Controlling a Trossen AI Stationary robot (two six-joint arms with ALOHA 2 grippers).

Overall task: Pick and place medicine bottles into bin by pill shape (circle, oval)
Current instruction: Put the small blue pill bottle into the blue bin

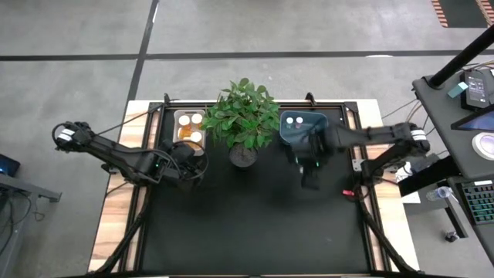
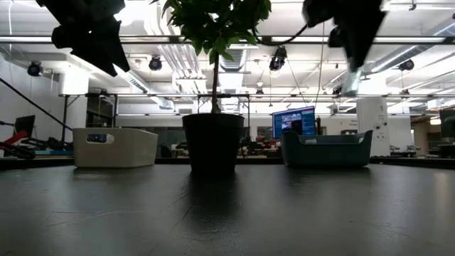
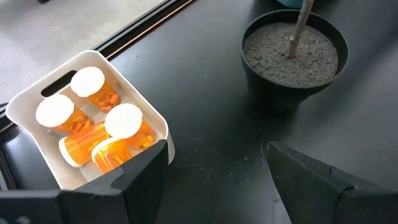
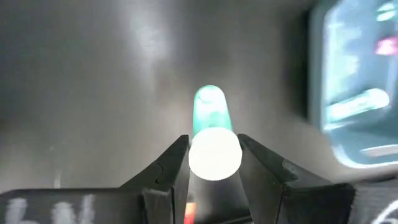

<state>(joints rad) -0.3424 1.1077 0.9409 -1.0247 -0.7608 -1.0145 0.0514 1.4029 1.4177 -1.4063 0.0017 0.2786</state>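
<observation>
My right gripper (image 4: 214,146) is shut on a small medicine bottle (image 4: 210,109) with a white cap and a teal-green body. It hangs high over the dark mat, near the blue bin (image 1: 303,127), on the bin's near side. In the low view the bottle (image 2: 350,82) hangs under the gripper. My left gripper (image 3: 217,155) is open and empty above the mat, beside the white bin (image 3: 155,124). That bin holds several orange bottles with white caps (image 3: 124,121). The blue bin holds small pale bottles (image 1: 295,120). My right gripper pinches the bottle at its white cap (image 4: 214,155) between the two fingers, one on each side. The fingers come from above, pointing down. The bottle hangs cap up below them, its teal body pointing at the mat, lifted clear of the table.
A leafy green plant (image 1: 243,116) in a black pot (image 3: 292,59) stands between the two bins at the middle of the mat's far side. The mat (image 1: 255,224) is bare on the near side. Wooden table edges show at left and right.
</observation>
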